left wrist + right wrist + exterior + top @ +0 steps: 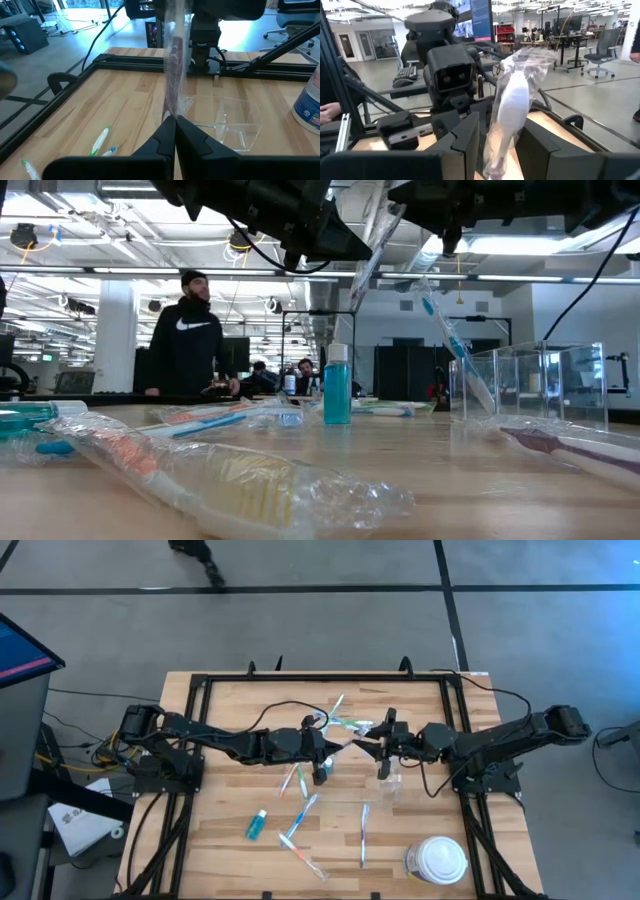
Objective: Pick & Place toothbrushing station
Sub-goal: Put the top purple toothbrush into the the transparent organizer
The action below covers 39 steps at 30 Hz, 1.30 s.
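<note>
Wooden table (pixel 230 790), centre: left gripper (pixel 175 131) clamped on wrapped toothbrush (pixel 174 60), right gripper (pixel 501 137) fingers apart around its head, likely a handover above the clear cup (pixel 227 125).

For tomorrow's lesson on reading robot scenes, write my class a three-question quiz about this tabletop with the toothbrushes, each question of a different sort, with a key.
1. True or false: the left gripper is shut on the wrapped toothbrush.
2. Multiple choice: in the high view, the large white lidded container stands at the table's
A. far left corner
B. near right corner
C. centre
3. Fill in the blank: in the low view, the small tube standing upright on the table is ____ in colour.

Key: 1 true, and the right gripper has its fingers on either side of the same toothbrush; 2 B; 3 teal.
</note>
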Each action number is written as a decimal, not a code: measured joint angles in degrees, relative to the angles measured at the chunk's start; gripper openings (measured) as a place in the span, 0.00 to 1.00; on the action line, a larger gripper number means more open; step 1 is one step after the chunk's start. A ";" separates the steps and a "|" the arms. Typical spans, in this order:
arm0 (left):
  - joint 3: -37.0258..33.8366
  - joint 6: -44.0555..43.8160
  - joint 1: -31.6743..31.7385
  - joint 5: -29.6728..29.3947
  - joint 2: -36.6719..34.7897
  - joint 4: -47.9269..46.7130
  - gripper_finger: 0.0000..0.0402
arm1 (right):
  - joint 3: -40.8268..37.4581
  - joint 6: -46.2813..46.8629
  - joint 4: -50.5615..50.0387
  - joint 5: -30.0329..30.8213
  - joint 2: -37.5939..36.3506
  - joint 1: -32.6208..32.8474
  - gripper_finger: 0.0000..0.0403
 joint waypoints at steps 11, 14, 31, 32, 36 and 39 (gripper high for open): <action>0.00 0.00 0.00 0.09 0.00 0.02 0.00 | 0.00 -0.25 -0.85 0.02 0.00 0.15 0.04; -0.02 0.00 0.02 0.07 0.00 -0.03 0.01 | 0.00 -1.05 -1.09 0.01 0.00 0.15 0.03; -0.02 -0.25 -0.28 1.36 -5.05 -5.37 0.18 | -0.02 -2.54 -12.14 4.28 -9.18 0.02 0.01; -0.02 -0.28 -0.29 1.91 -5.06 -5.91 0.19 | -0.02 -2.54 -13.51 4.82 -10.30 0.00 0.01; -0.16 -0.35 -0.66 2.84 -5.05 -6.33 0.19 | -0.02 -1.68 -19.04 6.79 -14.89 0.02 0.01; -0.87 -0.44 -0.63 2.83 -5.05 -6.60 0.18 | -0.03 -1.05 -24.33 9.42 -18.31 0.03 0.01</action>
